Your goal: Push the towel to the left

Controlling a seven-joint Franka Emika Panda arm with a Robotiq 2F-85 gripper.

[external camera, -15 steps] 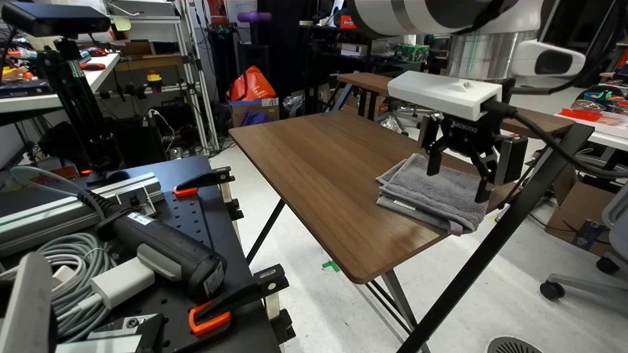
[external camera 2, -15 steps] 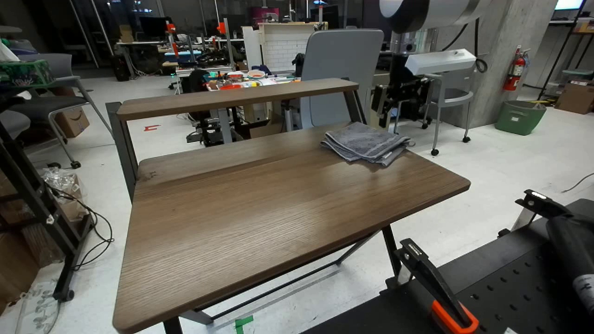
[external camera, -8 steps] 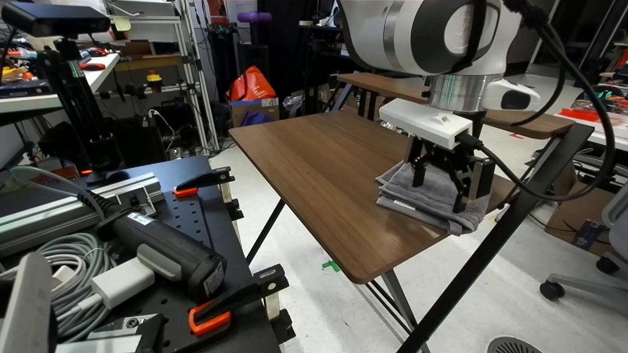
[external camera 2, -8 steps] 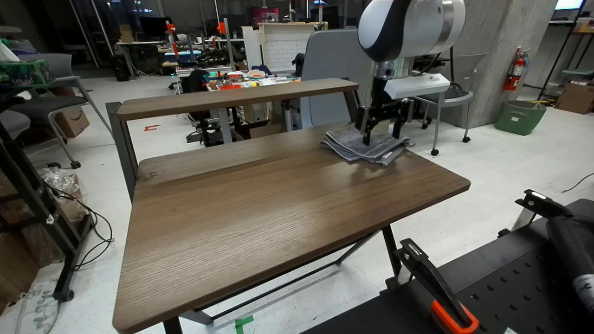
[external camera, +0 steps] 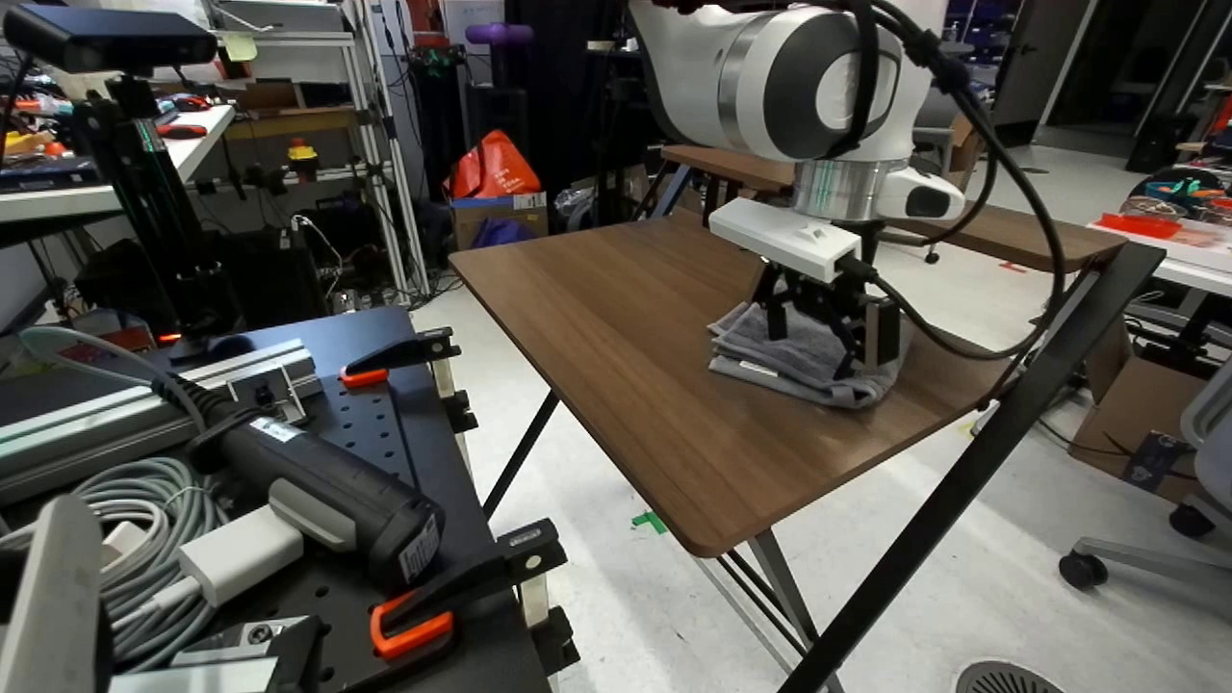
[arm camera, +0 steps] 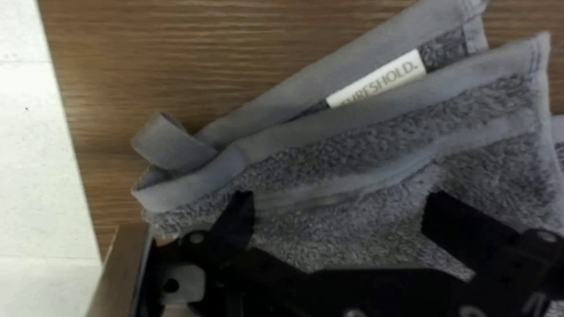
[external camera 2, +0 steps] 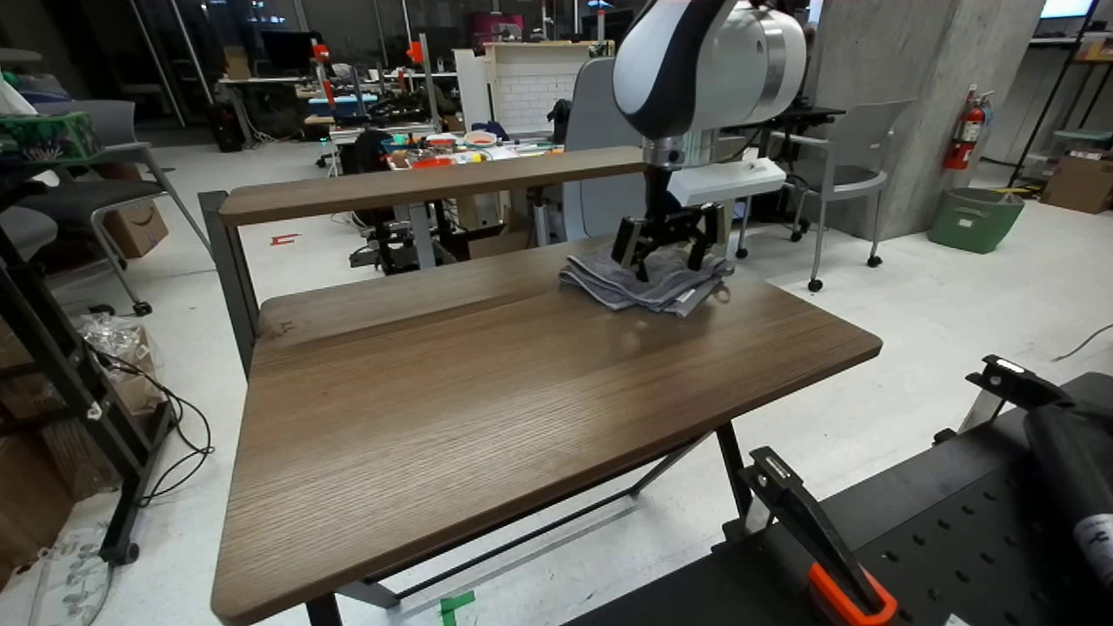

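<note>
The grey folded towel [external camera: 794, 377] lies flat on the brown tabletop [external camera: 616, 308], near the table's end. It also shows in an exterior view [external camera 2: 609, 280] and fills much of the wrist view [arm camera: 352, 147], with layered hems, a white label and a small loop. My gripper [external camera: 812, 350] points down over the towel in both exterior views [external camera 2: 669, 269]. In the wrist view the gripper [arm camera: 339, 209] is open, its black fingertips wide apart with towel fabric between and under them. The fingertips seem to rest on the cloth. The towel's far part is hidden by the gripper.
A raised wooden shelf [external camera 2: 435, 181] runs along one long side of the table, held by dark metal legs [external camera: 924, 529]. A black bench [external camera: 375, 423] with orange-handled clamps [external camera: 414, 630] stands beside the table. The tabletop's end edge shows in the wrist view, with white floor [arm camera: 39, 154] beyond.
My gripper came down onto the towel. Since then gripper and towel have slid together to the left in both exterior views, away from the table's end edge. The fingers stay open.
</note>
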